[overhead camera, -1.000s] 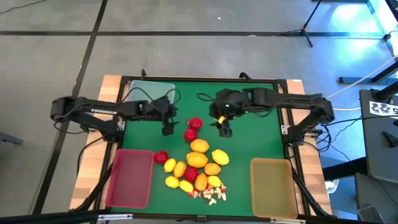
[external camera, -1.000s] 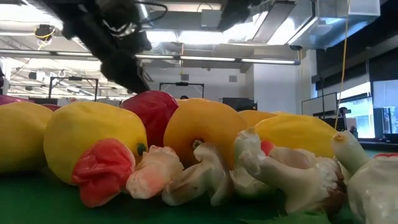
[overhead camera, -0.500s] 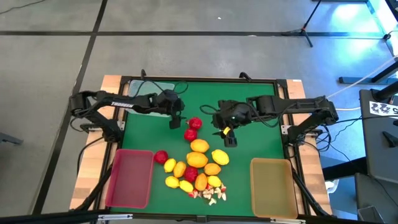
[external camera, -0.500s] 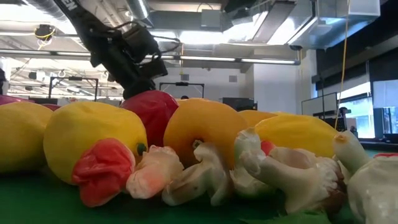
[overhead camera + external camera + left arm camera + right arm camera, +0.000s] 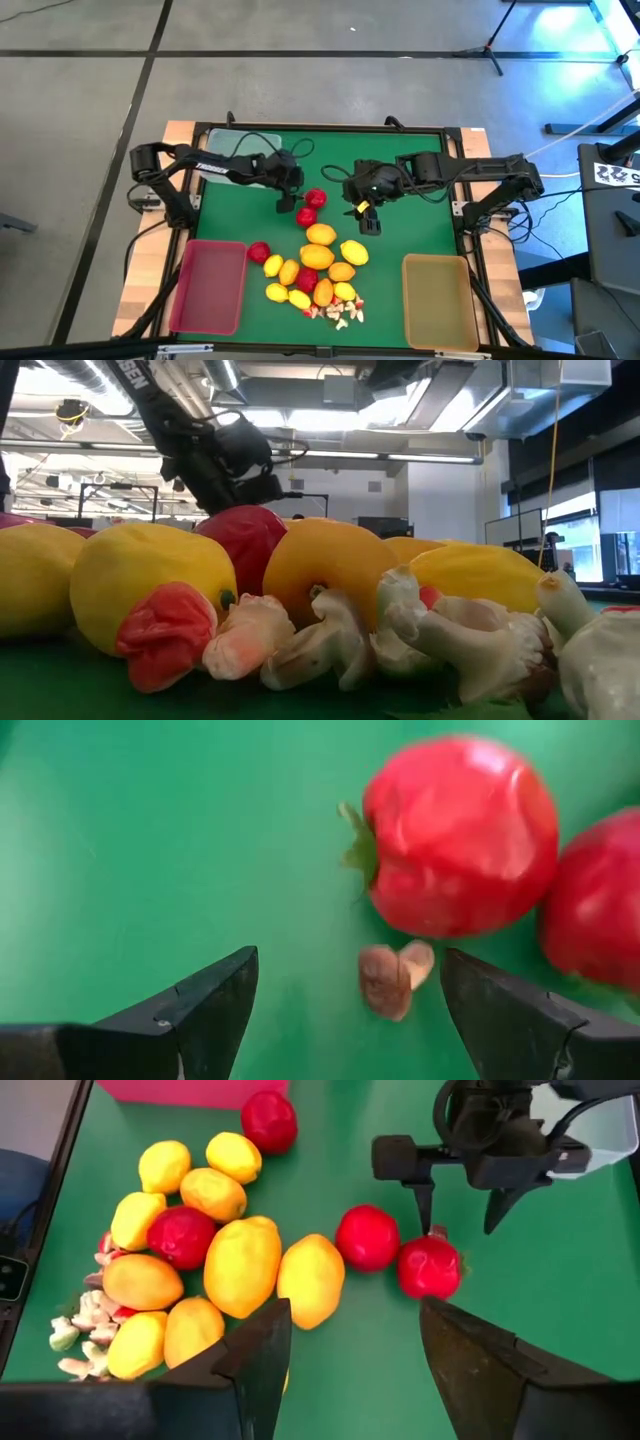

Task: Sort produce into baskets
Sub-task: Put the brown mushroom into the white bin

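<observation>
Green table (image 5: 420,190) filling the middle of the high view, and two shallow baskets are sitting at its near edge: the pinkish-red basket (image 5: 209,286) on the left, the tan-yellow basket (image 5: 438,302) on the right, well apart. A clear basket (image 5: 232,147) is lying at the far left corner, partly under the left arm. Between the two coloured baskets the heap of produce (image 5: 315,272) is resting, yellow and orange lemons bunched together, a few strawberries among them, tiny white-and-red bits (image 5: 338,314) at its near end. The left gripper (image 5: 287,203) is hovering low over the table, fingers standing apart with nothing between them, just beside a pair of strawberries (image 5: 311,205) lying apart from the heap. Its wrist view is showing the nearer strawberry (image 5: 455,832) and a tiny brown bit (image 5: 390,979) ahead of the open fingers. The right gripper (image 5: 367,216) is hanging over the table near the heap's far side, fingers spread too, holding nothing
</observation>
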Available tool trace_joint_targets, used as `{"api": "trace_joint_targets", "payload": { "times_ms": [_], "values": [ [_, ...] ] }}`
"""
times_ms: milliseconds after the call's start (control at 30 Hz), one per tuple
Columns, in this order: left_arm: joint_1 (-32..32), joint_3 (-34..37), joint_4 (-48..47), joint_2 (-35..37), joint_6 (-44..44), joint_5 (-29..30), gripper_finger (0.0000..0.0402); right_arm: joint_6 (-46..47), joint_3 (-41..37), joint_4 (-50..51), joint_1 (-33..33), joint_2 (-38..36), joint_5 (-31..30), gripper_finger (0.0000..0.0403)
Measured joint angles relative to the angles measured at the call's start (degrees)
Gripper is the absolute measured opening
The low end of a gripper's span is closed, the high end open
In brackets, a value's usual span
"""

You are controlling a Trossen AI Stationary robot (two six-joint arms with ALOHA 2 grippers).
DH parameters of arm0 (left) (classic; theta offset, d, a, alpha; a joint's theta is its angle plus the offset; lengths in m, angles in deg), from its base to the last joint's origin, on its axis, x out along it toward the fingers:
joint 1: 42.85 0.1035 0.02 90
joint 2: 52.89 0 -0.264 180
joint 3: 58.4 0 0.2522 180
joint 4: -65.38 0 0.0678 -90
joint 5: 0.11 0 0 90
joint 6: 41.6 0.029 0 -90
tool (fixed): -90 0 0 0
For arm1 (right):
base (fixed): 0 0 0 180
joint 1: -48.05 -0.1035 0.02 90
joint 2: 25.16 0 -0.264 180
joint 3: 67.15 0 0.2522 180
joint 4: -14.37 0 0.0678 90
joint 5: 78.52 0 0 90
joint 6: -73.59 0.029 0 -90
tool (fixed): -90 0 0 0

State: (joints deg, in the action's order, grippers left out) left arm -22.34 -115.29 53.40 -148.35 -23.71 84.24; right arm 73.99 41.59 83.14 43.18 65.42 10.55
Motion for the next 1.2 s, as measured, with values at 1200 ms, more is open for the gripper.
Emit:
{"api": "trace_joint_targets", "payload": {
  "times_ms": [1200],
  "values": [
    [0.26,-0.11,1.44,-5.57,-4.03,-2.47,0.0186,2.36,0.0,-0.42,-0.04,0.02,0.52,0.0221]
  ]
}}
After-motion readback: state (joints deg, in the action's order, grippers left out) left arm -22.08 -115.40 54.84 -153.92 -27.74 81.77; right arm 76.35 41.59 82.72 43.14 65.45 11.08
